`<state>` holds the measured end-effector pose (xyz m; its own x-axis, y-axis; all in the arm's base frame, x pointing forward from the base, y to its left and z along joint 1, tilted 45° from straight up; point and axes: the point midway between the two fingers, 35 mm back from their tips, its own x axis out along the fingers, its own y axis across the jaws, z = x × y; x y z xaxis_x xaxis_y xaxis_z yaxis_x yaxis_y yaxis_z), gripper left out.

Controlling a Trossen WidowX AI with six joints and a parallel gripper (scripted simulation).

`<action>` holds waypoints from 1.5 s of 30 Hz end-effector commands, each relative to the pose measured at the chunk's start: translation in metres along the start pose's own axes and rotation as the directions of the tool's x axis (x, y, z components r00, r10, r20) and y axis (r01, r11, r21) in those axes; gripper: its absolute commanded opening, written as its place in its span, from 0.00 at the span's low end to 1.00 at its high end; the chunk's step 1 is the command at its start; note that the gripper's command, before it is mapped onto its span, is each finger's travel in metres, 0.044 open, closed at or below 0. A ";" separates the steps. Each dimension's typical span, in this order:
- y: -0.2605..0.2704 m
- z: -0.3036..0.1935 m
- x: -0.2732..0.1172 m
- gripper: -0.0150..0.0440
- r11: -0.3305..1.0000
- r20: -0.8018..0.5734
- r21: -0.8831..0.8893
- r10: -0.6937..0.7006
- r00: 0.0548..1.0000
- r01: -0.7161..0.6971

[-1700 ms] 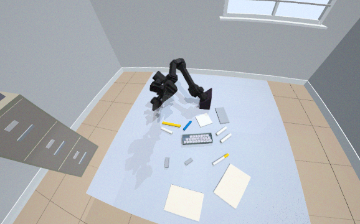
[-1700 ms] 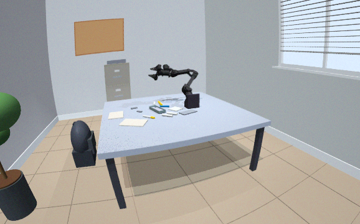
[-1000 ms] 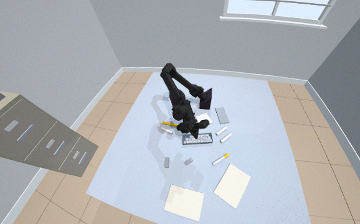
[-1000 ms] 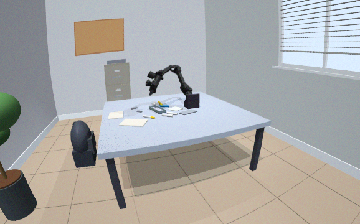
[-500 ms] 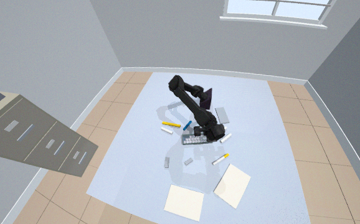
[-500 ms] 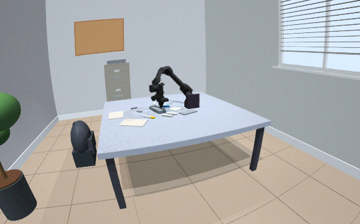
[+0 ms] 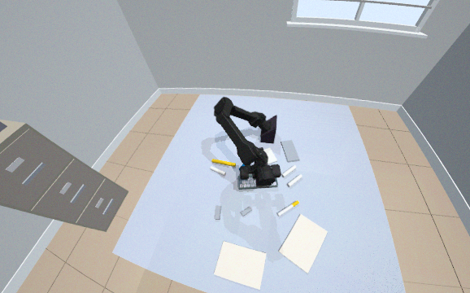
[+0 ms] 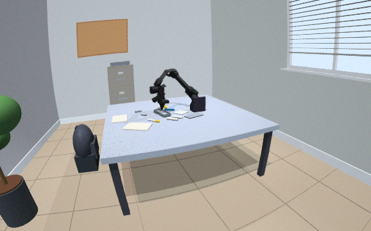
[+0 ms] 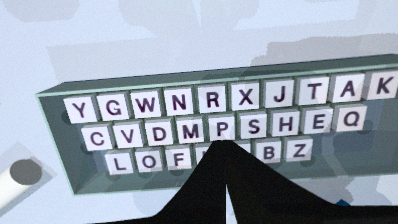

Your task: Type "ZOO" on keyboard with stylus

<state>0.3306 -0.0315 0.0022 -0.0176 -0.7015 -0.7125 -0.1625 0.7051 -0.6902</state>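
My jaws are pressed together with only a thin seam between them and nothing in their grip. In the wrist view they hang over the keyboard (image 9: 225, 125) and cover the bottom-row keys between F and B, so I cannot read those. O and Z on that row both show.

From the top, my arm hides most of the blue stylus (image 7: 241, 167); only a small tip peeks out just behind the keyboard's far left corner. The wrist view catches no more than a blue speck at the lower right edge.

Only the exterior view shows its length: the stylus lies flat on the tabletop (image 8: 205, 128) just behind the keyboard, its long axis running roughly left to right in that picture. Which end is the tip is too small to tell.
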 end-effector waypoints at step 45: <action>-0.025 -0.030 0.000 0.25 1.000 -0.006 -0.015 -0.001 1.000 0.001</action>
<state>0.3078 -0.0667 0.0381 -0.0195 -0.7082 -0.7057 -0.1694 0.6980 -0.6958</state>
